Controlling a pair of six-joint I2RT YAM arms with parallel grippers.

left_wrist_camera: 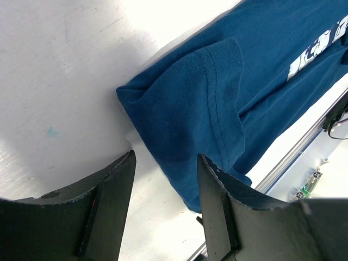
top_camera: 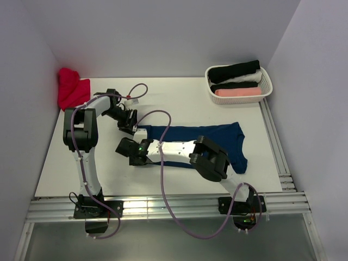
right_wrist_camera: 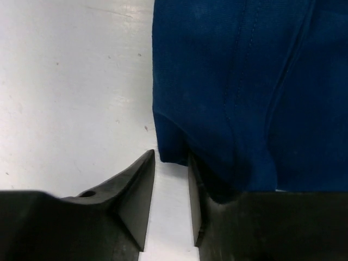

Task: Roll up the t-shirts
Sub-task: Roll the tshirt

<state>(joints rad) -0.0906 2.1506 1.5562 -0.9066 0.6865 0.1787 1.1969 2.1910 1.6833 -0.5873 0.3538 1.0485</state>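
Shirt [top_camera: 187,135] lies left-right, left end at both grippers. Left gripper [left_wrist_camera: 166,163] wide, empty; right gripper [right_wrist_camera: 171,159] narrow, empty, near corner.

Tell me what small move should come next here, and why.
Probably ease both grippers forward onto the left end of the navy t-shirt and close on it. The left gripper stands open just short of the cloth's edge, the right gripper has its jaws apart at the shirt's corner, and neither holds cloth. The shirt's left end is already folded over onto itself, so continuing the roll likely needs that edge pinched first.
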